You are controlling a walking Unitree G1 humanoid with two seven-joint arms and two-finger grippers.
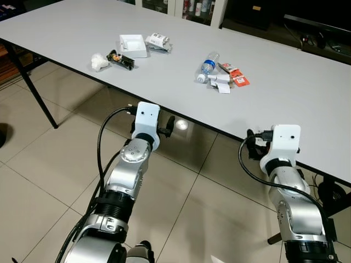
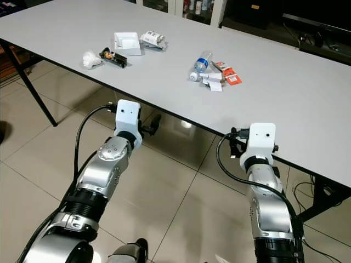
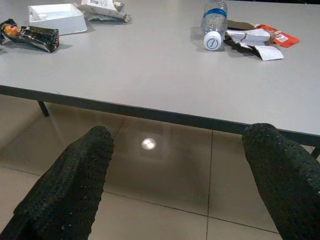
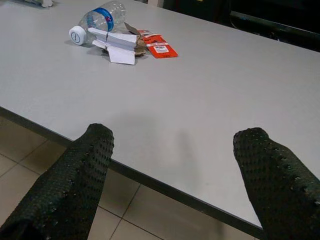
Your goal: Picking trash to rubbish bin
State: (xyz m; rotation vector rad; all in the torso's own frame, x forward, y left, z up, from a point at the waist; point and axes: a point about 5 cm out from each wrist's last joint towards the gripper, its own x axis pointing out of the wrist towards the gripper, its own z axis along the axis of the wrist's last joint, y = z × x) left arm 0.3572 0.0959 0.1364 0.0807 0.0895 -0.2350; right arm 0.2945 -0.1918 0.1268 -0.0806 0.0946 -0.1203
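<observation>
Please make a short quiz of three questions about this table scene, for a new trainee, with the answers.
1. True or false: the bottle stands upright on the table.
2. What lies right beside the bottle: A) the red wrapper B) the white tray C) the tissue?
3. How do the jaws of the left gripper and the right gripper stand?

Key: 1. False, it lies on its side. 2. A. 3. Both open, holding nothing, at the near edge of the table.
</observation>
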